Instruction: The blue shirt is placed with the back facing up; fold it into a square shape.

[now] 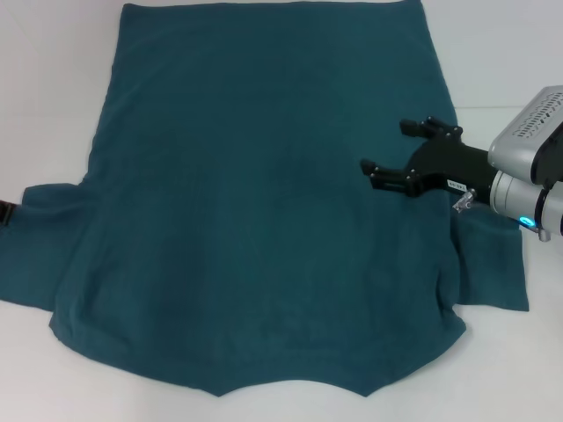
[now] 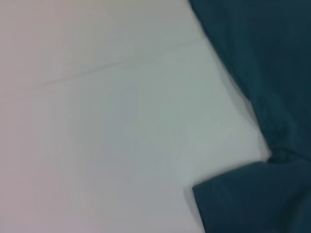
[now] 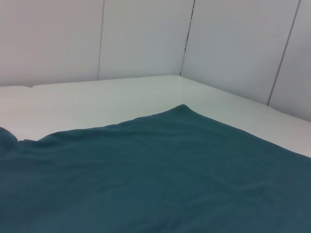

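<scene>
The blue shirt [image 1: 264,202] lies spread flat on the white table, plain side up, with its neck edge nearest me and its hem at the far side. Both short sleeves stick out, one on the left [image 1: 35,246] and one on the right [image 1: 497,264]. My right gripper [image 1: 392,148] hovers open over the shirt's right side, just above the right sleeve, with nothing between its fingers. Only a dark sliver of my left gripper [image 1: 4,214] shows at the picture's left edge, beside the left sleeve. The left wrist view shows the shirt's side and sleeve [image 2: 262,204] over bare table.
White table [image 1: 53,88] surrounds the shirt on the left, right and near sides. In the right wrist view, pale wall panels [image 3: 146,39] rise behind the table's far edge, beyond the shirt's hem corner [image 3: 182,109].
</scene>
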`<move>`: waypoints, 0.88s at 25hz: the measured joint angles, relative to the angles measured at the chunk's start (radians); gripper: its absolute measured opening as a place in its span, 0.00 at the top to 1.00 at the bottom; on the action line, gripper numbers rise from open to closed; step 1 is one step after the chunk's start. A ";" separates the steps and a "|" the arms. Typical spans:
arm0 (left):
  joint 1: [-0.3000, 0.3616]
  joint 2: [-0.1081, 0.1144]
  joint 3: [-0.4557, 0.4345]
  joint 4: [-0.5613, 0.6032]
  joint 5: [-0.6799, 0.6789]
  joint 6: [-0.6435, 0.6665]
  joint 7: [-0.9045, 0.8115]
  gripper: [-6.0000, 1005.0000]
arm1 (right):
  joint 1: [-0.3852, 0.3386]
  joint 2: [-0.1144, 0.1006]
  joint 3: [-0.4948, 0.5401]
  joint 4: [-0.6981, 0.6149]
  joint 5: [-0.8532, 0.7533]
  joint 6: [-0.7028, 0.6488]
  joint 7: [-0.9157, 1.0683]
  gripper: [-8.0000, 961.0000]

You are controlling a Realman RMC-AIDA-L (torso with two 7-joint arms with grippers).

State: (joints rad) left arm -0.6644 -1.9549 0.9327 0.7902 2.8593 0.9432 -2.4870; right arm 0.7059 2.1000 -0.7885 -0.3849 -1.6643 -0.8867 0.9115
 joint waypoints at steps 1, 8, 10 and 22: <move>0.003 -0.002 0.000 0.014 0.000 0.007 -0.001 0.95 | -0.001 0.000 0.000 0.000 0.000 -0.001 0.000 0.02; 0.015 -0.029 -0.002 0.161 0.000 0.127 -0.008 0.95 | -0.009 0.000 0.005 0.000 0.000 -0.002 -0.003 0.02; 0.015 -0.036 -0.001 0.179 0.000 0.137 -0.007 0.95 | -0.010 0.000 0.004 0.000 0.000 -0.003 -0.003 0.02; 0.024 -0.011 0.008 0.115 0.000 0.104 -0.004 0.94 | -0.017 0.000 -0.001 0.004 0.012 -0.012 -0.003 0.02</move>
State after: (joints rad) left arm -0.6406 -1.9656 0.9409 0.9050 2.8594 1.0471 -2.4909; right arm 0.6888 2.1000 -0.7891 -0.3808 -1.6526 -0.8991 0.9081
